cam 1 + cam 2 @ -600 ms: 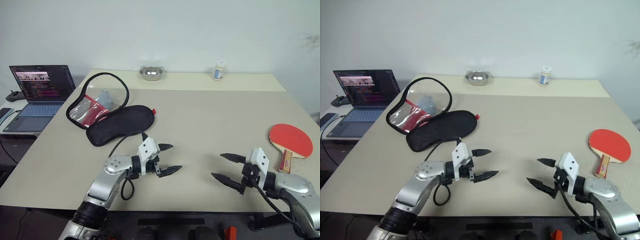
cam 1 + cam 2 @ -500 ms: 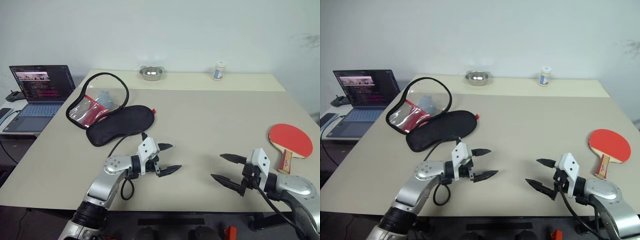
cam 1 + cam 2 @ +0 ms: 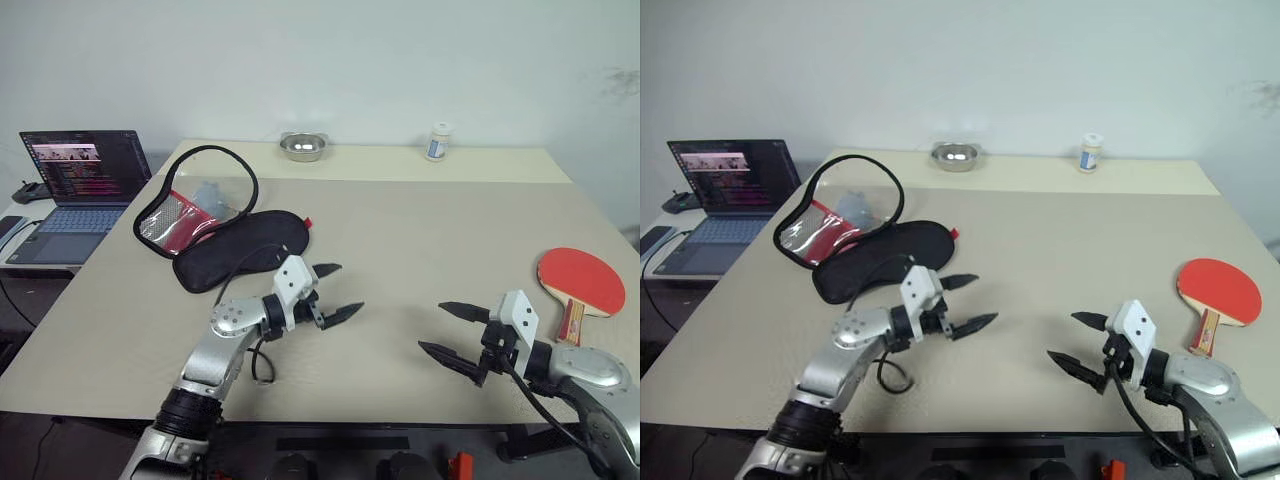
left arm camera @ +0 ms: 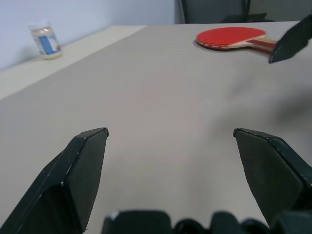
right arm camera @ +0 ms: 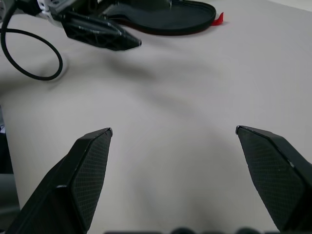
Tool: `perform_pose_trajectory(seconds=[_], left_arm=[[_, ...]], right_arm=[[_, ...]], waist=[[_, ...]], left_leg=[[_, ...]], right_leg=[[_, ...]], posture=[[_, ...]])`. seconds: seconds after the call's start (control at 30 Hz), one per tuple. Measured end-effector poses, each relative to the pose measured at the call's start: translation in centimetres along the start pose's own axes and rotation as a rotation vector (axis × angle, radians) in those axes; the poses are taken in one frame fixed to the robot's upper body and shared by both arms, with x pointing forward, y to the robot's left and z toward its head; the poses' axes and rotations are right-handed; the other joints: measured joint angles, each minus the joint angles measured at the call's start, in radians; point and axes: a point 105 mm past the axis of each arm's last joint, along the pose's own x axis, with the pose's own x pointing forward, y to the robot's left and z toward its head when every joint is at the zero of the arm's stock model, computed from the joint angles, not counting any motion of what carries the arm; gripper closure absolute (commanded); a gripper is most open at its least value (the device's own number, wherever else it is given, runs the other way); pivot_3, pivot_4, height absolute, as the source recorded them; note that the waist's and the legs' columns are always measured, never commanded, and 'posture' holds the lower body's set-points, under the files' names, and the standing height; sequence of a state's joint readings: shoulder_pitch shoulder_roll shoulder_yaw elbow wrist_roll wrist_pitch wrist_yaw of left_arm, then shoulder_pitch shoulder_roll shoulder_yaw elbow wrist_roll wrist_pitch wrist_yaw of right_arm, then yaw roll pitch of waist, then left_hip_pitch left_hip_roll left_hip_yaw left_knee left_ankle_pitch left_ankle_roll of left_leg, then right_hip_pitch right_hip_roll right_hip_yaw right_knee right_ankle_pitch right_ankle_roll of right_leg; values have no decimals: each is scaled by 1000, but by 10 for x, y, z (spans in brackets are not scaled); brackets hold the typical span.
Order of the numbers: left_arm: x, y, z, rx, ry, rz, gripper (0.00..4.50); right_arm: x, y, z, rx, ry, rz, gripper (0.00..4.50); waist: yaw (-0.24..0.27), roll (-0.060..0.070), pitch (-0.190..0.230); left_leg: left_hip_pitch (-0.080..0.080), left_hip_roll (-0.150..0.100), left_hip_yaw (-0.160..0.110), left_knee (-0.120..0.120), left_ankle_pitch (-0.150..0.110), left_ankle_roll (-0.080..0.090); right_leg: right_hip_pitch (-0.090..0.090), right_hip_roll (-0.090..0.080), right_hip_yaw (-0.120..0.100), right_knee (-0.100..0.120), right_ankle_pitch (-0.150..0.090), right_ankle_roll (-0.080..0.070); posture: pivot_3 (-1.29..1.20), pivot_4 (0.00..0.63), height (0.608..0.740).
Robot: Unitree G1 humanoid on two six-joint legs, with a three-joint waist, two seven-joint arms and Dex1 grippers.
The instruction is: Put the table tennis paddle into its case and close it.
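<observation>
On the far left a laptop (image 3: pixel 82 180) stands on a side desk, just beside the table (image 3: pixel 420 230). The case (image 3: pixel 215 228) lies on the left part of the table with its clear flap standing up, so it is already open; its black half lies flat.

The left gripper (image 3: pixel 334 292) hovers over the table near the front right end of the case. Its fingers are wide apart and hold nothing. Compared with half a second ago, this arm has moved a little up and toward the case, while the case itself has not moved.

The right gripper (image 3: pixel 449 330) hangs above the table more to the right, also wide open and empty. It has shifted only slightly.

The paddle (image 3: pixel 579 285) lies flat near the right edge of the table, red face up and handle toward the robot, well apart from the case and just beside the right arm.

I judge that the task is at its very beginning: nothing is grasped yet. The left arm seems to go for the case; the paddle still waits for the right gripper.
</observation>
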State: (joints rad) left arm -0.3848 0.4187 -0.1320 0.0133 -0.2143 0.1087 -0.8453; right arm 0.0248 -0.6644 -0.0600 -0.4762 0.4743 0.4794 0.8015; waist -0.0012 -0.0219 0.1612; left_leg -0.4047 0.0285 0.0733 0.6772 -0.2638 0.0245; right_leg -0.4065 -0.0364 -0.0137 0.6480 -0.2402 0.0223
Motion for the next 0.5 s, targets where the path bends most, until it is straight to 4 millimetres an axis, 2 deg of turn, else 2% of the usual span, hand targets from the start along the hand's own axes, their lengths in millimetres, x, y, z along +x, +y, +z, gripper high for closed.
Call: perform_pose_trajectory(seconds=[0.17, 0.37, 0.5], left_arm=[[-18, 21, -7, 22, 57, 43, 0], [-35, 57, -8, 49, 106, 112, 0], [-48, 67, -16, 64, 159, 115, 0]], right_arm=[[11, 1, 14, -3, -6, 20, 24], [6, 8, 38, -94, 22, 35, 24], [5, 5, 55, -168, -12, 18, 24]], waist=[[1, 0, 0], [5, -1, 0], [3, -1, 0]], left_leg=[[0, 0, 0, 0, 0, 0], [-1, -1, 0, 0, 0, 0], [-1, 0, 0, 0, 0, 0]], right_leg=[[0, 0, 0, 0, 0, 0], [0, -1, -1, -1, 0, 0], [-1, -1, -1, -1, 0, 0]], posture=[[0, 150, 740], [0, 150, 740], [0, 150, 740]])
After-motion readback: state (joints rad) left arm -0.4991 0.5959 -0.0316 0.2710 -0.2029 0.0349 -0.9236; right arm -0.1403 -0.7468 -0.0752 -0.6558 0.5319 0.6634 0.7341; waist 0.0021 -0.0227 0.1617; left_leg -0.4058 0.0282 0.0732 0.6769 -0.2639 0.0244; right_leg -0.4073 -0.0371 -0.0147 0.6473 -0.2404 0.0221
